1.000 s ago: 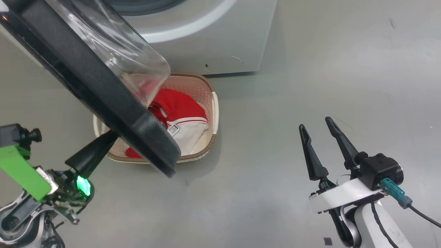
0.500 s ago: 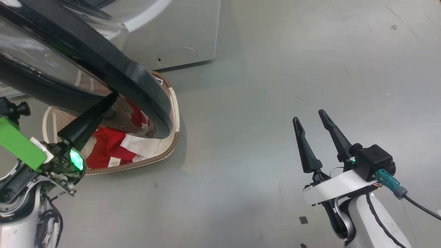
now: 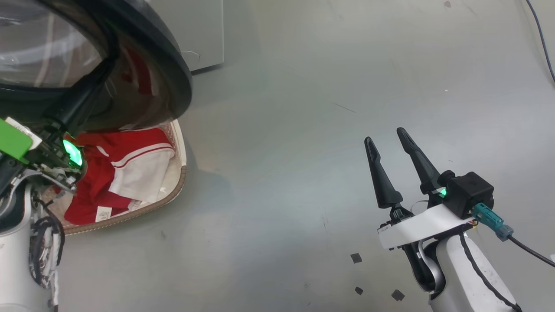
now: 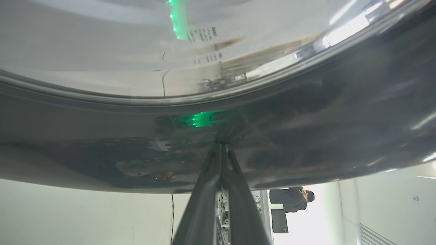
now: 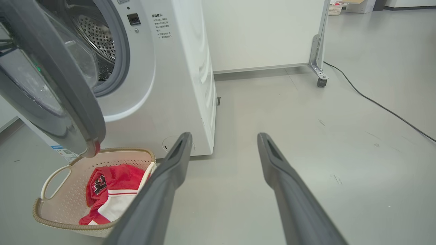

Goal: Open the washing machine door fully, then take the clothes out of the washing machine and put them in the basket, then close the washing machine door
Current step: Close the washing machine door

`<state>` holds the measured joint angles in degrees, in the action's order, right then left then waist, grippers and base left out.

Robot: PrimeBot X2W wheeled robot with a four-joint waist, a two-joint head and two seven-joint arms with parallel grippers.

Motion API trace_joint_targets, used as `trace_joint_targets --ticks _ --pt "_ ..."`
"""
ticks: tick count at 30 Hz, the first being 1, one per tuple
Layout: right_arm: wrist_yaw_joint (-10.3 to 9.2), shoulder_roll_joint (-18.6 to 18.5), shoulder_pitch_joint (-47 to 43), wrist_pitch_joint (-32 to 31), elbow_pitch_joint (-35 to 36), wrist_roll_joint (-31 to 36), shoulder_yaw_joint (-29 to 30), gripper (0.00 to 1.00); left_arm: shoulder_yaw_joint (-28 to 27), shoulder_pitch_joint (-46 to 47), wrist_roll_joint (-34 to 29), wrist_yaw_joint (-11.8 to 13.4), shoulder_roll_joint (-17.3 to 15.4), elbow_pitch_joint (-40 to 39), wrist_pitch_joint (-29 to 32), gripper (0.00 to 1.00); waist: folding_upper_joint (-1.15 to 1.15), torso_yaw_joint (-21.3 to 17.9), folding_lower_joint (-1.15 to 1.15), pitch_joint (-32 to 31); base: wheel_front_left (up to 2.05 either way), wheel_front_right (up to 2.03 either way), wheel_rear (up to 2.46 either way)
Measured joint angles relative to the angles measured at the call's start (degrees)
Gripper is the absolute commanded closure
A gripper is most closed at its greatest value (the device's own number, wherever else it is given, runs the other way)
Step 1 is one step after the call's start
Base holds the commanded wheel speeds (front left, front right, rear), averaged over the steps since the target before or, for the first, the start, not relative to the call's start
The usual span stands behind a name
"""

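Left gripper, fingers together, touches the door rim; below the door, clothes fill the basket; right gripper spread, empty.

Head and right wrist views share the basket; the head looks steeply down, the left wrist sits close against the washing machine door.

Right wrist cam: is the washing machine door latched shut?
No: the washing machine door stands swung out from the washing machine, leaving the steel drum exposed behind it.

Unreadable small print on washing machine
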<state>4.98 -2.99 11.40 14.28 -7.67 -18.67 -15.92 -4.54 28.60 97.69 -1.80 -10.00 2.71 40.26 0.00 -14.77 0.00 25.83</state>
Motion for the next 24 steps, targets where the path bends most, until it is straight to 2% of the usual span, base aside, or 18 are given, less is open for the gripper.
trace_joint_targets --ticks 14,24 --pt "-0.01 0.2 2.3 0.0 1.2 -3.1 0.1 0.00 -0.8 9.1 -3.4 0.7 -0.6 4.4 -3.6 1.00 0.00 -4.0 0.00 3.3 0.00 0.00 0.00" --pt "-0.08 0.3 2.5 0.2 1.2 -3.8 -0.4 0.00 -1.2 13.7 -4.2 0.5 -0.3 9.0 -6.7 1.00 0.00 -5.1 0.00 4.0 0.00 0.00 0.00"
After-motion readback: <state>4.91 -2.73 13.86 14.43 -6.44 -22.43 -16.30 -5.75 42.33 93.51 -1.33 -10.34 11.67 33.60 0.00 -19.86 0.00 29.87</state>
